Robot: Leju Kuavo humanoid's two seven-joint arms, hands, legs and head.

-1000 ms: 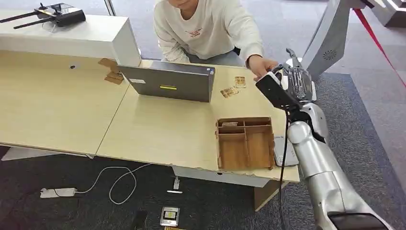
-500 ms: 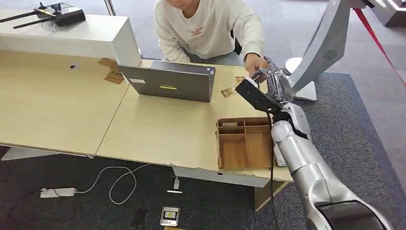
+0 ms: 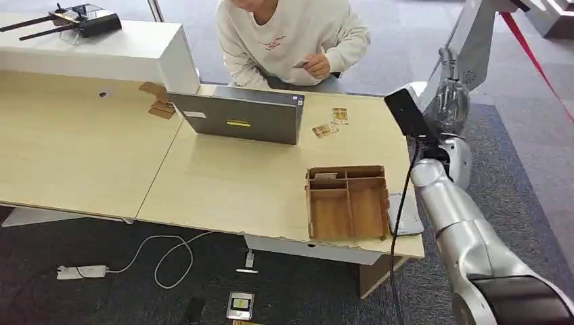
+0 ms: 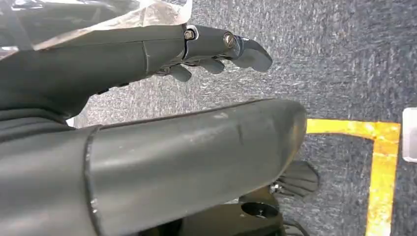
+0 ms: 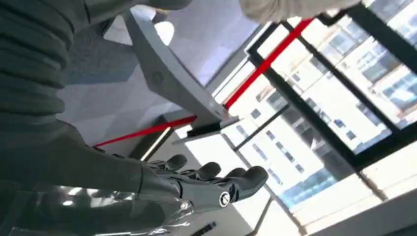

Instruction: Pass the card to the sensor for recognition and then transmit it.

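Across a pale wooden table (image 3: 223, 183) on grey carpet, our right robot hand (image 3: 450, 95) hangs raised beyond the far corner, fingers loosely spread and empty. Farther back, a seated person (image 3: 291, 37) holds the card (image 3: 300, 65) at chest height, seemingly taken for checking.

The table (image 3: 223, 183) has a pale, matt wood-grain top, smooth and lightly streaked. On it the divided tray (image 3: 346, 202) is bare brown wood, unvarnished and dull. The laptop (image 3: 238, 116) lid looks like brushed grey metal with a soft sheen. The right arm (image 3: 460, 233) is smooth silver with bright highlights, and the right hand (image 3: 448, 101) is wrapped in clear, crinkled plastic film. The left hand (image 4: 206, 46) has dark matt fingers and a scuffed grey thumb, with glossy film behind. The floor (image 4: 344, 64) is rough grey carpet. The person's sweater (image 3: 291, 37) is soft cream cloth.
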